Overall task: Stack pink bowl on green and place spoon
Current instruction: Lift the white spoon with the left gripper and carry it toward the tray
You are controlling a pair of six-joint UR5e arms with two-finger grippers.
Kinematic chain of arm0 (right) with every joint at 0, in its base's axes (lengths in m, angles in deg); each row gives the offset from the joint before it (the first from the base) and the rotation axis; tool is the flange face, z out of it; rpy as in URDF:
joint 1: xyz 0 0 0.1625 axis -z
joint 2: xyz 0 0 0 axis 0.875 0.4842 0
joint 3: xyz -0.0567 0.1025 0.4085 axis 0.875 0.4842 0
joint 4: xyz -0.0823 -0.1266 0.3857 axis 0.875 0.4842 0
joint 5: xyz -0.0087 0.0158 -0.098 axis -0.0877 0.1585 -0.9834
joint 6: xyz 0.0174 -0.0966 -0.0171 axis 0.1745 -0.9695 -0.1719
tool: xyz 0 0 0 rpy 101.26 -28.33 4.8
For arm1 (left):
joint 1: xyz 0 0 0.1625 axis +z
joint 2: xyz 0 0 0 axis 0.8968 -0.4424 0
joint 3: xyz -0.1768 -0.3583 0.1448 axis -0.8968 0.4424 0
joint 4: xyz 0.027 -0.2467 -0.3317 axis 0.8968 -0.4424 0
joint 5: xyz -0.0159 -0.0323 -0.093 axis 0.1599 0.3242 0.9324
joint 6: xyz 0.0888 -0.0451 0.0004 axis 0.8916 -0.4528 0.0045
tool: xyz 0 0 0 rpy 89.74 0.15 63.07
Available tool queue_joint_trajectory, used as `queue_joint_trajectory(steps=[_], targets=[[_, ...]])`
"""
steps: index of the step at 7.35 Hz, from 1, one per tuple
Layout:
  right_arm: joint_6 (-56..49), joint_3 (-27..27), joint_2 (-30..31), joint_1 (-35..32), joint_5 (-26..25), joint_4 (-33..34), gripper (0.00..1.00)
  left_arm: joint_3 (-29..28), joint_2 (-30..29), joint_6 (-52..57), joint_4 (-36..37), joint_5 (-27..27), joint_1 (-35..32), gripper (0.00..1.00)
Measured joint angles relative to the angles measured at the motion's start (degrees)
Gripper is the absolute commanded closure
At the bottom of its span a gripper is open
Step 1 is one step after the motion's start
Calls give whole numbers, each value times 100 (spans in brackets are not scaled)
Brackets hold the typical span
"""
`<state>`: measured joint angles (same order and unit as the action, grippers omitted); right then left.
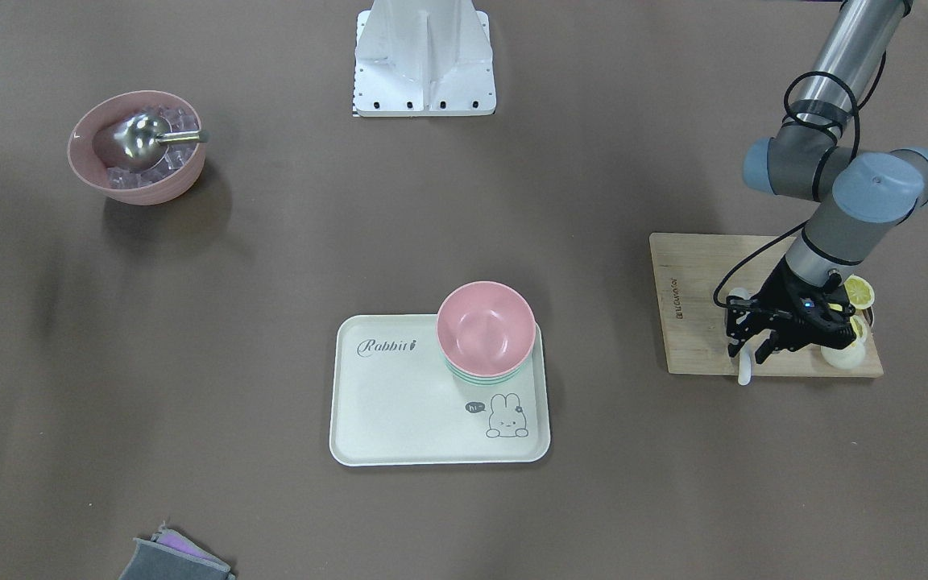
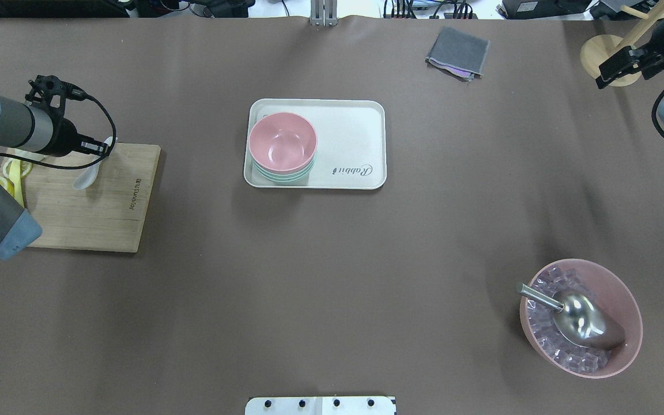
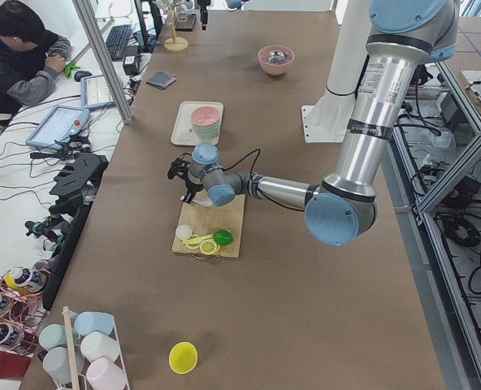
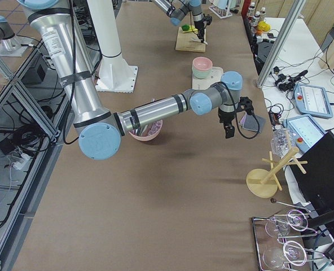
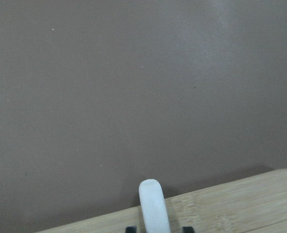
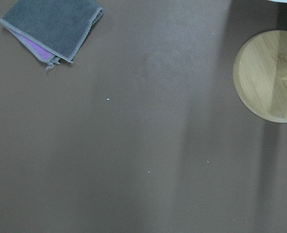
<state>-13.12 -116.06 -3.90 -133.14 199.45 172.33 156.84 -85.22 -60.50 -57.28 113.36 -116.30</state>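
The pink bowl (image 2: pixel 282 142) sits nested on green bowls (image 2: pixel 283 174) at one end of the white Rabbit tray (image 2: pixel 349 132); it also shows in the front view (image 1: pixel 486 326). My left gripper (image 1: pixel 750 348) is closing on the white spoon (image 1: pixel 744 369) over the far edge of the wooden cutting board (image 1: pixel 693 322). In the left wrist view the spoon's handle (image 5: pixel 153 204) juts out between the fingertips. My right gripper (image 2: pixel 626 63) hangs over the far right of the table, empty, and seems open.
A second pink bowl (image 2: pixel 620 340) holds ice cubes and a metal scoop (image 2: pixel 577 320) at the near right. A grey cloth (image 2: pixel 457 52) and a wooden stand base (image 2: pixel 603 55) lie at the far side. Lemon slices (image 1: pixel 859 292) lie on the board.
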Motion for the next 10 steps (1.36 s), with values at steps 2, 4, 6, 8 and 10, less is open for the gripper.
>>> queue_joint_trajectory(steps=[2,4,6,8,10], targets=[[-4,-1,4,1,-13,0,0,75,3,-12,-1,5,-1,100],[-21,13,107,1,-35,-31,0,375,-3,-73,27,28,-7,100],[-56,23,323,-18,-45,-64,0,842,-68,-548,71,49,4,100],[-80,24,415,-71,-38,-70,0,1276,-341,-1378,43,55,61,100],[-90,-27,600,-201,-34,-199,0,1409,-985,-2016,29,38,379,100]])
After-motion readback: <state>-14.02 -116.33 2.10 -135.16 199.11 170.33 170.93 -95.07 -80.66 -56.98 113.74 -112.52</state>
